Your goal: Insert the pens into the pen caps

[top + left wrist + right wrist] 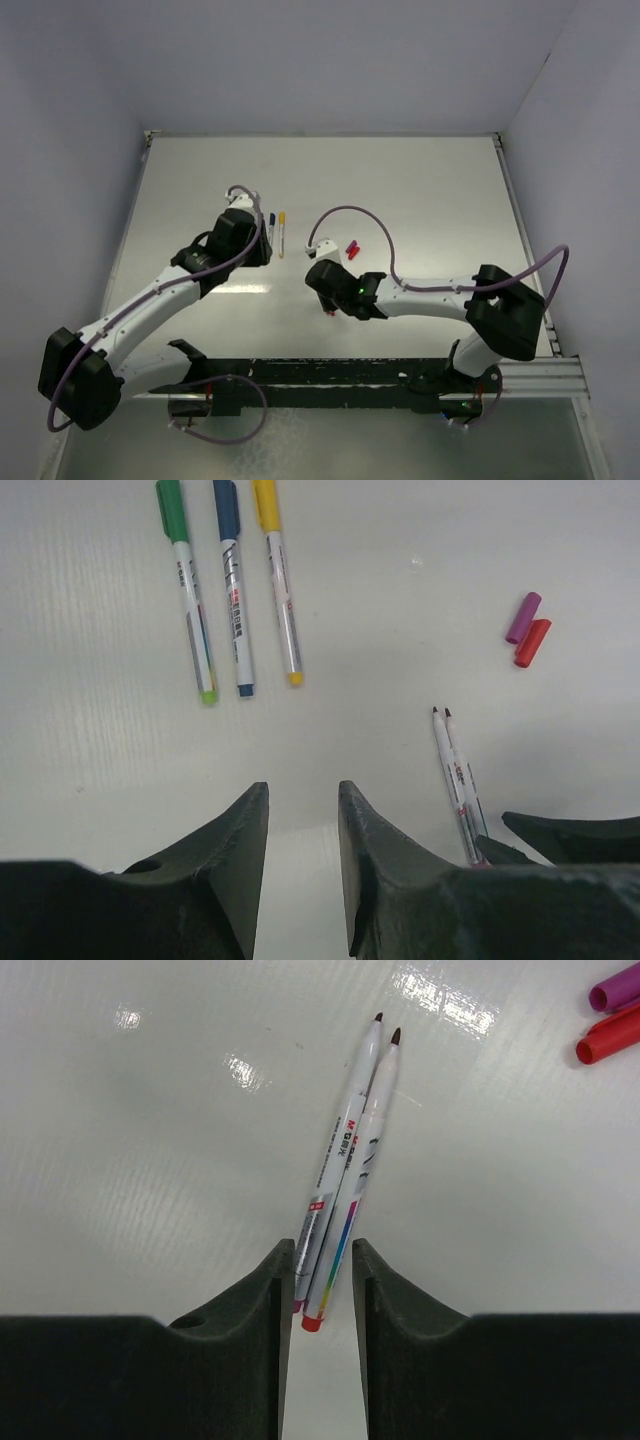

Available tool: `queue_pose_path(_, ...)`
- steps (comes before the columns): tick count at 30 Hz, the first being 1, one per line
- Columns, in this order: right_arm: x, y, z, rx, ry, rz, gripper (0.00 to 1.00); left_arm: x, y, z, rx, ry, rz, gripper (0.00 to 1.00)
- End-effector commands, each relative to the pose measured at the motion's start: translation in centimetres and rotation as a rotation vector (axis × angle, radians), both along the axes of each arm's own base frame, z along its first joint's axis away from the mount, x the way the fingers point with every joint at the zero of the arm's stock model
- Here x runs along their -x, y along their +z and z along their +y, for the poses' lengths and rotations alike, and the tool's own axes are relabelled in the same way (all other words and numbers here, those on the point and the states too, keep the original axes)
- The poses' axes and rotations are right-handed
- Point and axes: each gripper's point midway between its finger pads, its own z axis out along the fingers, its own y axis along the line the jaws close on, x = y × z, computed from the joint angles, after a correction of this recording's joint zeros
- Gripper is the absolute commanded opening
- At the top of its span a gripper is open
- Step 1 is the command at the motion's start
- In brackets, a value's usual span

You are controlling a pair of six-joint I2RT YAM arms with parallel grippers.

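- Two uncapped pens (338, 1170) lie side by side and touching on the white table (420, 190), dark tips pointing away from the right gripper (322, 1260).
- The right gripper's jaws stand a narrow way apart and straddle the pens' coloured rear ends. A sliver of table shows between the nearer pen and one jaw, so no firm pinch is visible.
- The left gripper (303, 800) hovers above bare table, jaws part way apart with nothing between them.
- The purple cap (522, 617) and red cap (532, 642) lie touching each other, near the pens' tips but apart from them.
- Three capped pens (232, 590), green, blue and yellow, lie in a neat row well to one side and look finished.
- Handling, as a judgement: the pens seem light, stiff and smooth, so they could roll or slip. A hold across the middle of the barrel would leave the tip free for the cap.
- The caps look tiny and light, easy to knock away. They would need a grip across the body with the open mouth left clear.
- The two pens touching makes lifting one alone awkward, and the touching caps pose the same problem. Nothing else stands in the way.
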Motion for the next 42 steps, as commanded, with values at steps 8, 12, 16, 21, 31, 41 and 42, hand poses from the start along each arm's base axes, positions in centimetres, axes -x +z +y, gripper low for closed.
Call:
queue_pose_path(8,-1.2,1.3,4.4,-0.085,0.032,-0.009,0.32,2.2,0.3,-0.3,0.094,-0.033,-0.017,0.38)
queue_pose_path(12,-1.5,1.0,4.6,-0.07,0.032,-0.016,0.32,2.4,-0.1,-0.3,0.093,-0.036,-0.008,0.38)
queue_pose_path(16,-2.0,1.0,4.2,-0.047,0.01,-0.035,0.32,2.4,-0.1,-0.3,0.092,-0.042,-0.011,0.38)
queue_pose_path(21,-2.7,0.7,3.1,-0.003,-0.028,-0.056,0.32,2.4,-0.4,-0.6,0.099,-0.05,-0.004,0.39)
queue_pose_path(31,-3.8,0.6,2.4,-0.01,-0.062,-0.054,0.32,2.4,-0.8,-0.4,0.088,-0.044,-0.001,0.39)
queue_pose_path(41,-3.7,-0.8,2.9,-0.008,-0.046,-0.02,0.31,2.4,-0.8,-0.3,0.085,-0.042,0.0,0.39)
queue_pose_path(42,-3.7,-1.0,2.8,-0.003,-0.044,-0.016,0.31,2.4,-0.7,-0.3,0.086,-0.041,-0.003,0.39)
